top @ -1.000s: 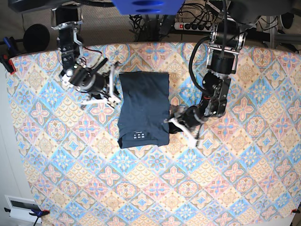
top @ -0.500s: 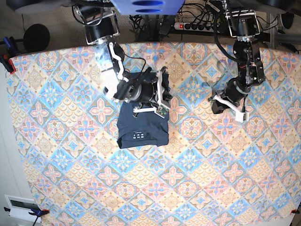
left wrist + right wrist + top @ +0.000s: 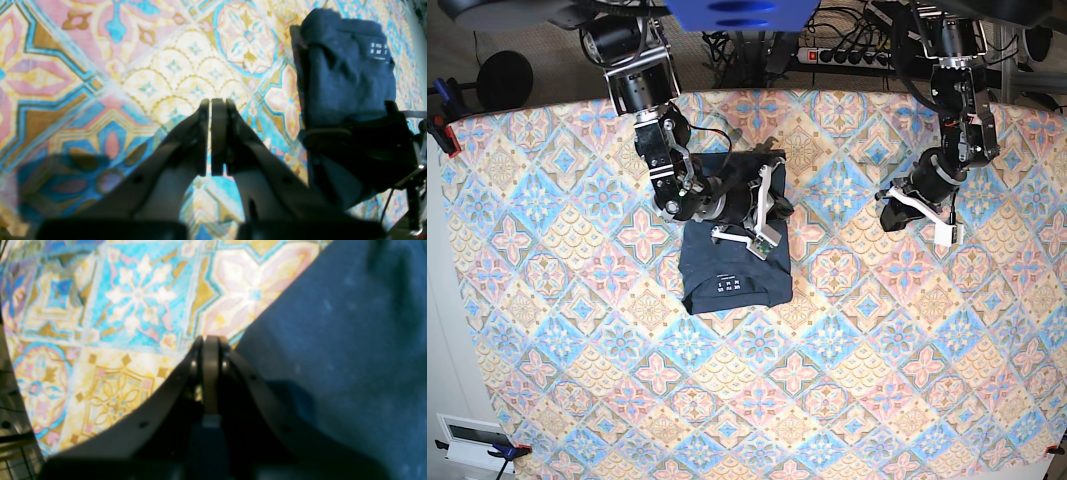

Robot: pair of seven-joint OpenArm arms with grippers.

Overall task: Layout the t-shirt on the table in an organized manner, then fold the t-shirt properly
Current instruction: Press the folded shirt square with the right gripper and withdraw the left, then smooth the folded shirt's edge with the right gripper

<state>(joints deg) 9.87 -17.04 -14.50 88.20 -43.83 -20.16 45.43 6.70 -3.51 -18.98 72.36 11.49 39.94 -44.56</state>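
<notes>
On the folded t-shirt (image 3: 732, 262) the right tool (image 3: 765, 212) presses down, closed, apparently empty; the left tool (image 3: 915, 215) is closed over the table (image 3: 847, 380).

The right arm reached down from the top edge and bent inward, its wrist turned sideways and its right tool (image 3: 767, 212) pressed shut, holding nothing. The left arm hung folded on the opposite side, its left tool (image 3: 917, 215) likewise clamped shut and empty.
</notes>
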